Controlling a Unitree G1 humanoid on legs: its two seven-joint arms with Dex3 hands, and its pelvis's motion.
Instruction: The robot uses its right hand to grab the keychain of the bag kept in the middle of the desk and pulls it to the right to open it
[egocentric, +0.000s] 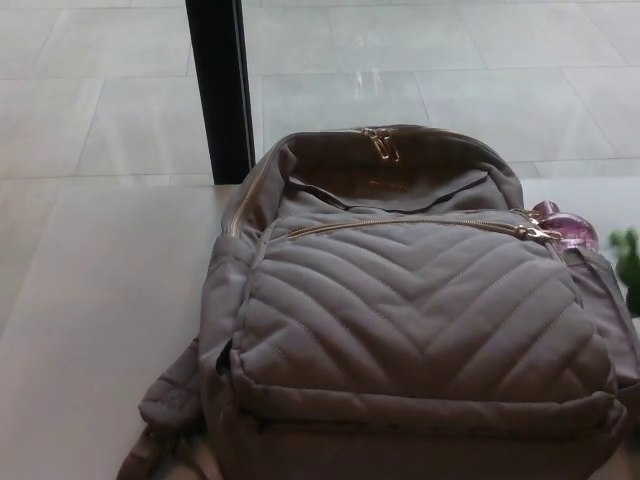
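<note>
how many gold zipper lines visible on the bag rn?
2. One gold zipper runs across the grey quilted backpack's front pocket; a second curves along its upper left edge, with paired gold pulls on top. Others may be hidden on the sides.

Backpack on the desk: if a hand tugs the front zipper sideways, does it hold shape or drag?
The backpack is quilted soft fabric and sags at its base, so it probably buckles. It lies flat and unanchored on the smooth desk, so it may slide.
</note>
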